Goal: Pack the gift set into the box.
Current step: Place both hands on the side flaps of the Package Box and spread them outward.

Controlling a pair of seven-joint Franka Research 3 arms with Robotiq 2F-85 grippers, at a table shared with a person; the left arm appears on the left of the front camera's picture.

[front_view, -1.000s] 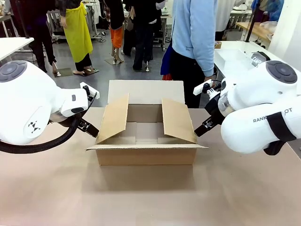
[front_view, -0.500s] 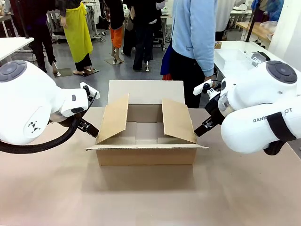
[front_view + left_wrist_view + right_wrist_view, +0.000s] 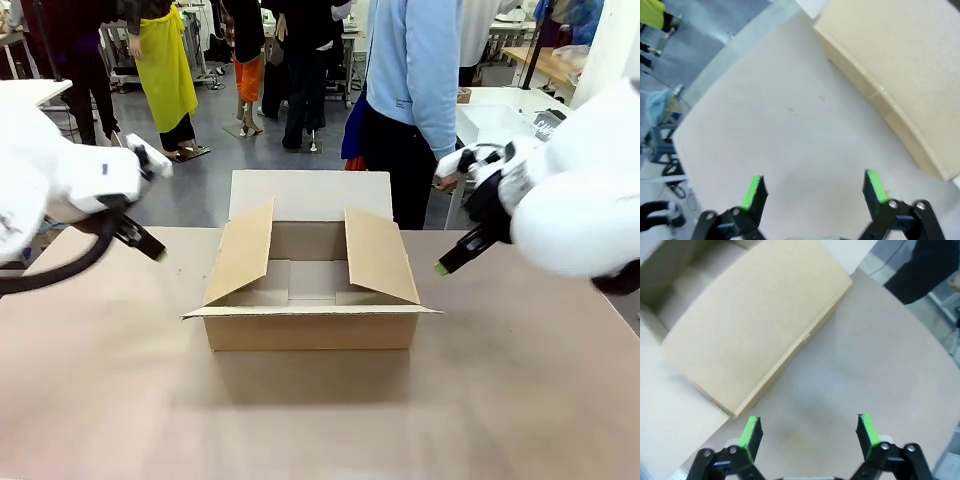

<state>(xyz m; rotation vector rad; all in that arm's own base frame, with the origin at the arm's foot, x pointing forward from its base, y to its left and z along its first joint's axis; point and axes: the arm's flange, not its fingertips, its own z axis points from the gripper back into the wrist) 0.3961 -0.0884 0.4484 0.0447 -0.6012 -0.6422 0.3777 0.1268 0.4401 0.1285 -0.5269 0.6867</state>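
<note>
The brown cardboard box (image 3: 310, 275) stands open in the middle of the table, its side flaps raised and its inside bare; its flap (image 3: 905, 65) also shows in the left wrist view and its flap (image 3: 750, 325) in the right wrist view. My left gripper (image 3: 157, 254) hangs open to the left of the box, holding nothing (image 3: 814, 187). My right gripper (image 3: 441, 268) hangs open to the right of the box, also holding nothing (image 3: 810, 432). The gift set is out of view.
A person in a light blue top (image 3: 412, 70) stands at the far side behind the box. A white side table (image 3: 500, 125) stands at the back right. Bare tabletop (image 3: 320, 410) lies in front of the box.
Both arms have pulled outward and upward, away from the box's side flaps. The flaps remain standing as before.
</note>
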